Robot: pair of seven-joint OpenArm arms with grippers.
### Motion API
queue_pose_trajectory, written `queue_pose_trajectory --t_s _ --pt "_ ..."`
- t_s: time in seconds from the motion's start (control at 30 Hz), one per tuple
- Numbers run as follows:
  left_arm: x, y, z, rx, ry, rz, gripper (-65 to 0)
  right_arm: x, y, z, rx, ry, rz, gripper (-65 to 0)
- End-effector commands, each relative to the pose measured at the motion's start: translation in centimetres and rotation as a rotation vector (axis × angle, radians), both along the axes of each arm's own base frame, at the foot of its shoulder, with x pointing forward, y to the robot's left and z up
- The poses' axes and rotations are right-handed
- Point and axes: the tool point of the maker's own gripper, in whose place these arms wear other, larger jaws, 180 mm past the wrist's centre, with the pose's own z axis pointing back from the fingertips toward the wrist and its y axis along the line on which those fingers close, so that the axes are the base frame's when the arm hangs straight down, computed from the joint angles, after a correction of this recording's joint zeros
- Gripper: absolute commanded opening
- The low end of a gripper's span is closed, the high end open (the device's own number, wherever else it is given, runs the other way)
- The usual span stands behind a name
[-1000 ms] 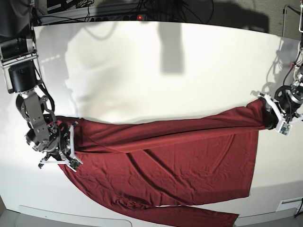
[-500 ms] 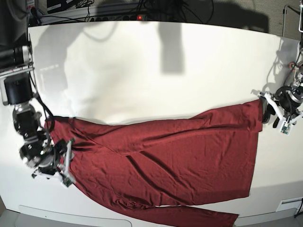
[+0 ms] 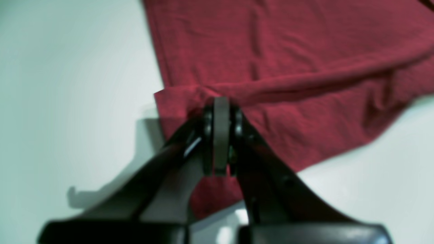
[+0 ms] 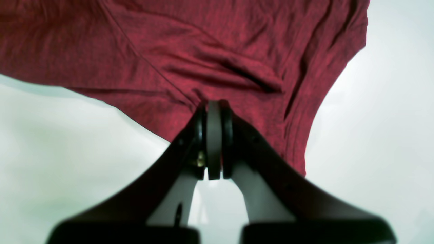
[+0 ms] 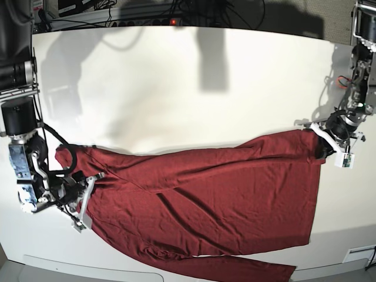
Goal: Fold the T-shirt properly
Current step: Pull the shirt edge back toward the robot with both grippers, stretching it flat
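The maroon T-shirt [image 5: 223, 194] lies spread across the near half of the white table [image 5: 176, 88], with a long sleeve trailing to the front edge [image 5: 252, 270]. My left gripper [image 5: 324, 144] is at the shirt's far right corner. In the left wrist view it [image 3: 220, 103] is shut, with a puckered fold of the cloth [image 3: 271, 44] at its tips. My right gripper [image 5: 88, 187] is at the shirt's left edge. In the right wrist view it [image 4: 213, 105] is shut on bunched cloth [image 4: 220, 51].
Cables and a power strip [image 5: 147, 17] run along the table's back edge. The table's front edge [image 5: 88, 267] is close below the shirt. The right arm's dark base [image 5: 20, 117] stands at the left edge.
The left gripper moved left onto the shirt's right corner. The right gripper dipped toward the front, then stayed about there, and the shirt's left edge now bulges further left.
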Motion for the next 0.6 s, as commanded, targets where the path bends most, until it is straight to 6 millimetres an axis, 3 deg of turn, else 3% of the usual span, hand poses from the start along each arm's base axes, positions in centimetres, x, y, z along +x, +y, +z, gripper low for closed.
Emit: queue_pose_trajectory --t_s 0.0,0.3,0.43,0.57 --pt "1.1 1.0 1.6 0.023 -0.053 0.021 -65.0 0.7 -0.7 1.3 0.002 -0.044 -0.008 -65.0" --pt "-0.7 1.6 -3.0 -0.028 0.056 0.093 -65.0 -3.1 -2.2 -4.8 -0.066 -0.063 -0.011 -65.0" --pt "-1.8 1.2 -5.0 -0.041 0.119 0.104 -65.0 -4.9 -2.6 -6.5 -0.078 -0.026 -0.007 -65.0" --pt "-3.0 0.6 -6.2 -0.042 0.207 0.062 -65.0 -7.0 -4.9 -7.5 -0.106 0.006 -0.022 -65.0"
